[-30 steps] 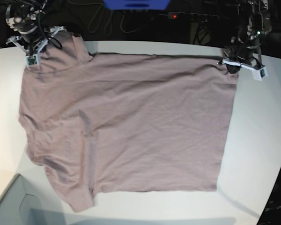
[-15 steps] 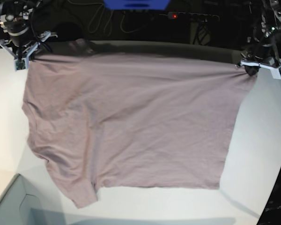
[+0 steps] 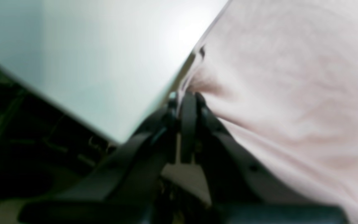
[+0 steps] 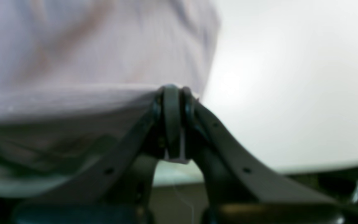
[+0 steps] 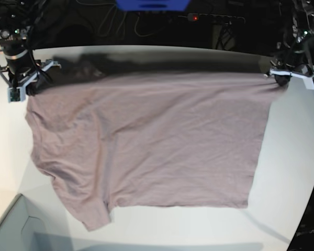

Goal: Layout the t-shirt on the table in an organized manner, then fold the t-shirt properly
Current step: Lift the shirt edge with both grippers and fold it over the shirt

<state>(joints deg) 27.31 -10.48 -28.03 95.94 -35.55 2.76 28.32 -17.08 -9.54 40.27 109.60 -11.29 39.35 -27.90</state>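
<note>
While its two dark fingers press together on a pinch of fabric, the left claw (image 3: 186, 96) grips one far corner of the t-shirt (image 5: 146, 141) near the bench (image 5: 293, 157) edge, on the right of the base view. The right claw (image 4: 172, 91) is likewise clamped on the opposite far corner, cloth bunched between its closed tips, on the left of the base view. Between the two claws the shirt's far edge runs taut and lifted, casting a dark band of shadow on the white bench behind it. From that edge the mauve cloth slopes down and spreads across the bench toward the near side, lightly wrinkled, with a sleeve (image 5: 91, 214) trailing at the near left corner. A grey box corner (image 5: 10, 230) sits at the bottom left, just beside the sleeve. Beyond the bench, cables and a blue object (image 5: 152, 4) lie in the dark background.
</note>
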